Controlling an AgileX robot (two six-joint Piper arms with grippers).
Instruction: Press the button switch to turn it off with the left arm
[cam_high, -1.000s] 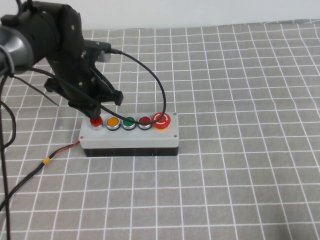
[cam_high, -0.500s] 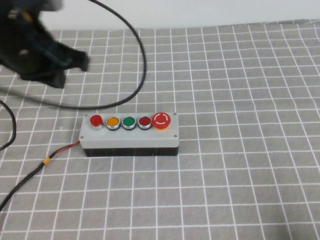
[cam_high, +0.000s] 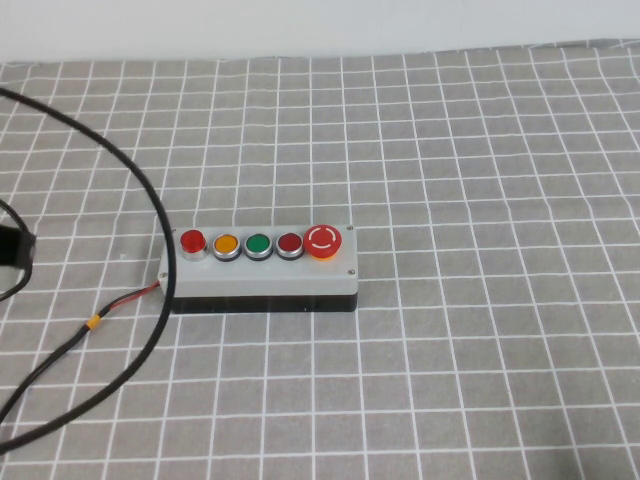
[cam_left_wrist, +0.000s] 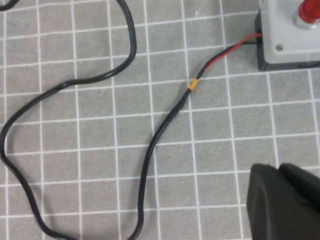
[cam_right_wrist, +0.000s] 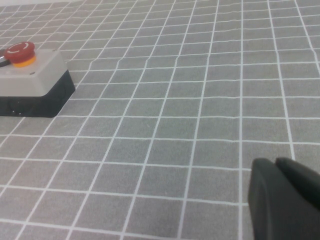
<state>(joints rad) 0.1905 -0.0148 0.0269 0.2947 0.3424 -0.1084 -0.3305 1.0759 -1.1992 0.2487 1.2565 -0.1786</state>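
In the high view, the button switch (cam_high: 192, 241) is seen uncovered at the left end of the row on the grey box (cam_high: 260, 275), beside an orange button (cam_high: 225, 243); the arm's own thick black cable (cam_high: 150, 200) hangs in a loop above the checked table (cam_high: 480, 150) just left of the box.

In the left wrist view, the left gripper (cam_left_wrist: 285, 202) is held over the table well apart from the box, above a red-and-black wire (cam_left_wrist: 192, 85), and its jaws are shut on nothing. In the right wrist view, the right gripper (cam_right_wrist: 282, 200) is held over bare table far from the box, its jaws also shut.

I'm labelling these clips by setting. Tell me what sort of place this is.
Likely a robot test bench, not a home or shop. A lone button box sits on a grey grid-printed mat against a plain white wall. The left gripper is held well apart from the box; the right gripper is parked well away.
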